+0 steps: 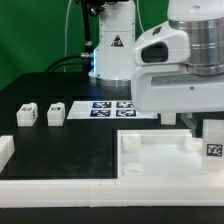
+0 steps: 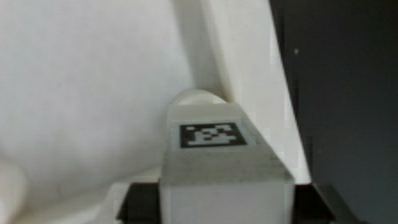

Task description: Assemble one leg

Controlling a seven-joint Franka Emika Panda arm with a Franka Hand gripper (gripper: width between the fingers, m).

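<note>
A low white rail [image 1: 60, 190] runs along the front edge of the black table [image 1: 75, 140], with a short white block [image 1: 4, 150] at its end on the exterior view's left. Just behind the rail lies the large white tray-like piece [image 1: 160, 160], its raised rim and corner sockets facing up. Over its corner on the exterior view's right hangs the held leg [image 1: 213, 148], upright. Whether it touches the tray cannot be told. The leg's face carries a black-and-white square marker, sharp in the wrist view but with no readable writing. The gripper [image 1: 208, 130] has its jaws closed narrowly against the leg's two sides.

Farther back, on the exterior view's left, two loose legs [image 1: 26, 116] [image 1: 55, 113] stand side by side on the table, apart from each other. Beyond them lies the marker board [image 1: 110, 107] with its printed tags. At the back, the arm's base [image 1: 112, 50] bears a black-and-yellow warning triangle [image 1: 117, 42].
</note>
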